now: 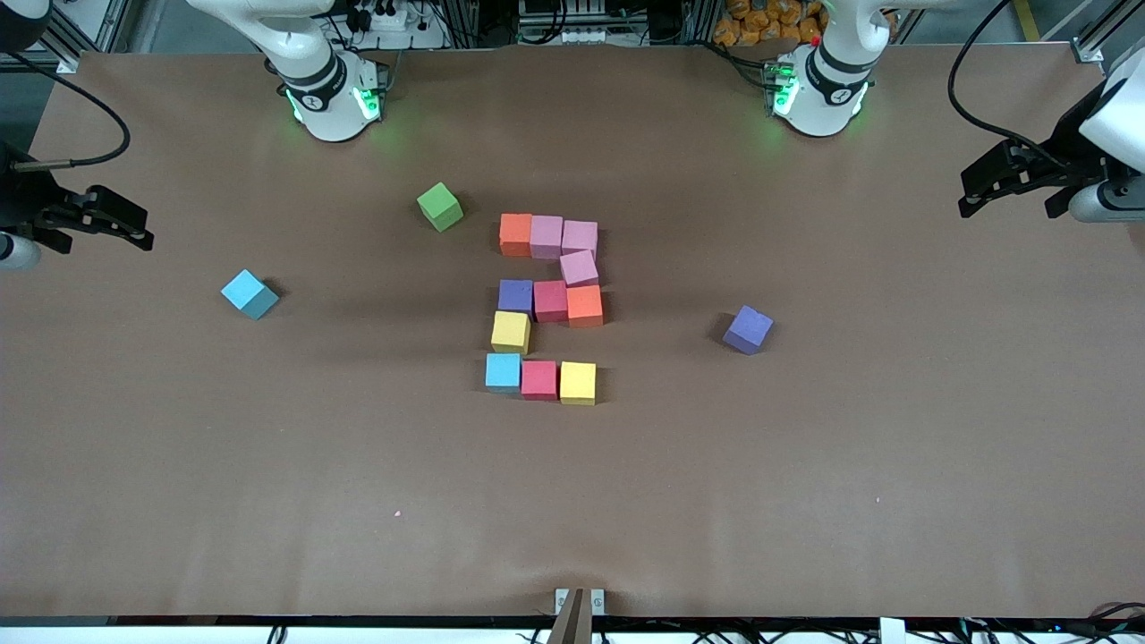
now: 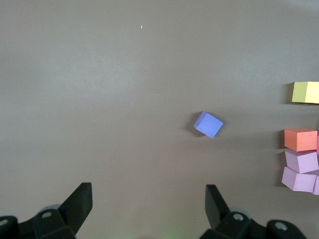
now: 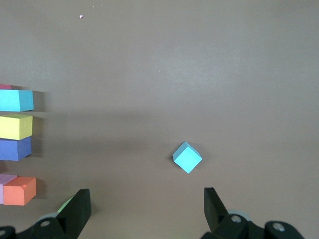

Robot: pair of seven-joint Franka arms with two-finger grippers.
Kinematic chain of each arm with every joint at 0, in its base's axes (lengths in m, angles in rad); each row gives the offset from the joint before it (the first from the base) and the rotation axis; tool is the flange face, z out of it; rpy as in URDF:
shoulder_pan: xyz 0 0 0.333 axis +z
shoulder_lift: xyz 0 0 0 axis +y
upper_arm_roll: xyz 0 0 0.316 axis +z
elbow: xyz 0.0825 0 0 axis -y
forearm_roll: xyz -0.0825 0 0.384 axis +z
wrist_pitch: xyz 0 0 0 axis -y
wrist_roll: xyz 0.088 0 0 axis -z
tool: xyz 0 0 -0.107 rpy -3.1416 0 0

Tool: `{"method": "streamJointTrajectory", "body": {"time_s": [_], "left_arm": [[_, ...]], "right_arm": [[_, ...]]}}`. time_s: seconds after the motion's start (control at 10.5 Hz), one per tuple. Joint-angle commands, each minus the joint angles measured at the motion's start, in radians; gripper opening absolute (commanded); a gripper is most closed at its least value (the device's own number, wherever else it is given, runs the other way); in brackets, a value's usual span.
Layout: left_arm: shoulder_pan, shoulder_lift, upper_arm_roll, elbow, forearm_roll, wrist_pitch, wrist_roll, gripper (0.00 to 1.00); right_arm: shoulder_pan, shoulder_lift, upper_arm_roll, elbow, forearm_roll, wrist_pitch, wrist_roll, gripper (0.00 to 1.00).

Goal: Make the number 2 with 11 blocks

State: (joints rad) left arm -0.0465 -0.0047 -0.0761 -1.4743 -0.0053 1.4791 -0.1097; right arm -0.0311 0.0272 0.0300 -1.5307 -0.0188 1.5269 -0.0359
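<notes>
Judging the blocks [image 1: 547, 306] at table centre, already laid as the number 2 [image 1: 547, 358], you'd treat each as light, soft foam, pinched gently across flat sides, while the left gripper [image 2: 148, 201] and right gripper [image 3: 147, 205] wait spread and empty at the table's end edges.

The brown table [image 1: 805, 465] carries the number 2 [image 1: 547, 307] at its middle, built of eleven touching blocks. Three loose cubes lie well apart from it: a green cube [image 1: 440, 207] near the digit's top row, a light blue cube [image 1: 250, 294] toward the right arm's end, and a purple cube [image 1: 748, 329] toward the left arm's end
</notes>
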Motion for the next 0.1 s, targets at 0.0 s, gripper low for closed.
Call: {"method": "streamJointTrajectory", "body": {"time_s": [0.0], "left_arm": [[0.004, -0.009, -0.007, 0.006, 0.022, -0.019, 0.021, 1.0]], "right_arm": [[0.007, -0.009, -0.001, -0.006, -0.009, -0.001, 0.017, 1.0]]}}
